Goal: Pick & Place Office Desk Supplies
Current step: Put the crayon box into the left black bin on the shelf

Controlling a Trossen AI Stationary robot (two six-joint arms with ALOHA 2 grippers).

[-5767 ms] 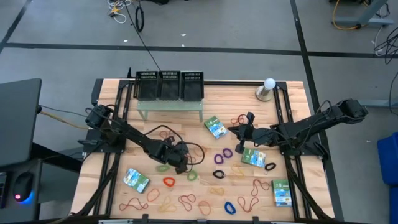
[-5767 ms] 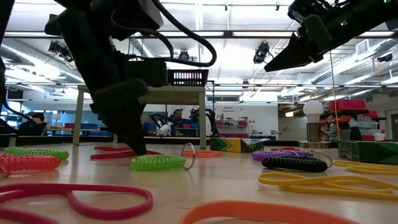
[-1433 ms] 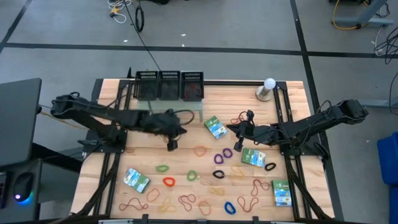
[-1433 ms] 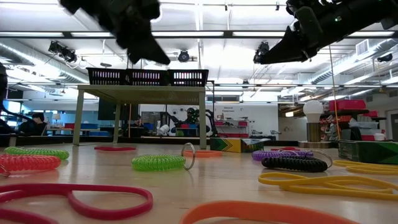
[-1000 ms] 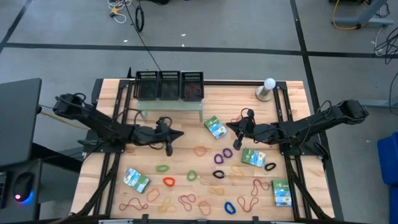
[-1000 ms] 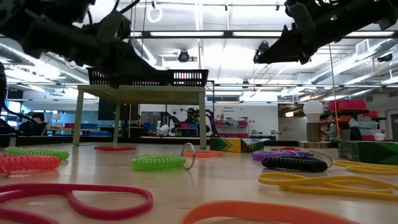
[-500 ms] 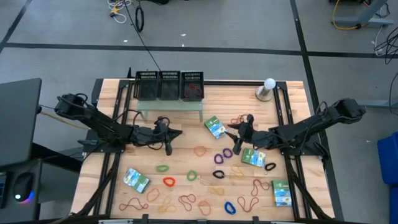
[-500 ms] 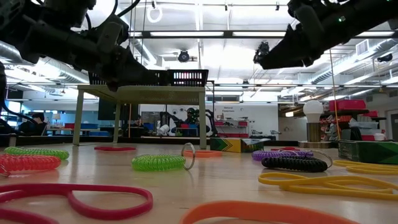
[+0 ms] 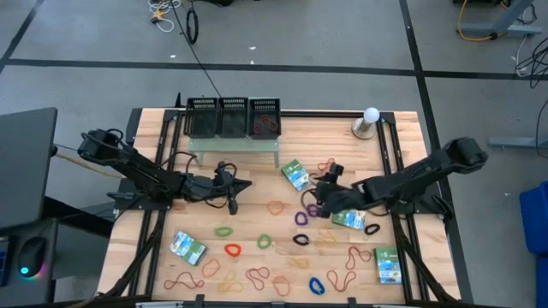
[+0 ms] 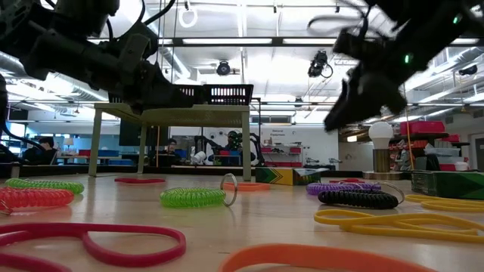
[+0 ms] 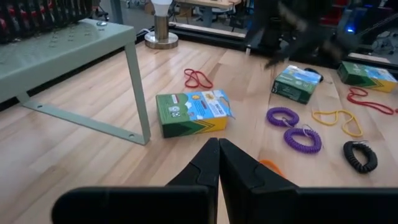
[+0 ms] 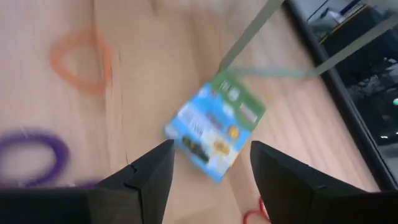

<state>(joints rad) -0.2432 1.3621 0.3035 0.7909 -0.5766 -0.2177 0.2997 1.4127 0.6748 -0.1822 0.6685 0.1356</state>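
Several loose bands, among them an orange one [image 9: 276, 206] and a purple coil [image 9: 301, 217], lie flat on the wooden table [image 9: 257, 162], with green-white-blue packets [image 9: 187, 248] [image 9: 347, 219] [image 9: 388, 265]. One packet [image 9: 295, 174] [image 12: 214, 127] lies flat beside the pale-green shelf [image 9: 235, 147]. My right gripper [image 9: 313, 205] [image 12: 211, 180] hangs open in the air just right of and nearer than that packet, slanting down at it. My left gripper [image 9: 233, 204] [image 11: 217, 163] is shut on nothing, held above the table in front of the shelf.
Black mesh trays [image 9: 234, 118] stand on the shelf at the back. A bulb on a stand [image 9: 368, 122] is at the far right. More bands and coils [image 9: 257, 275] cover the near half of the table. An orange band lies between the two grippers.
My right gripper has opened, come down and tipped its fingers downward, closer to the packet beside the shelf.
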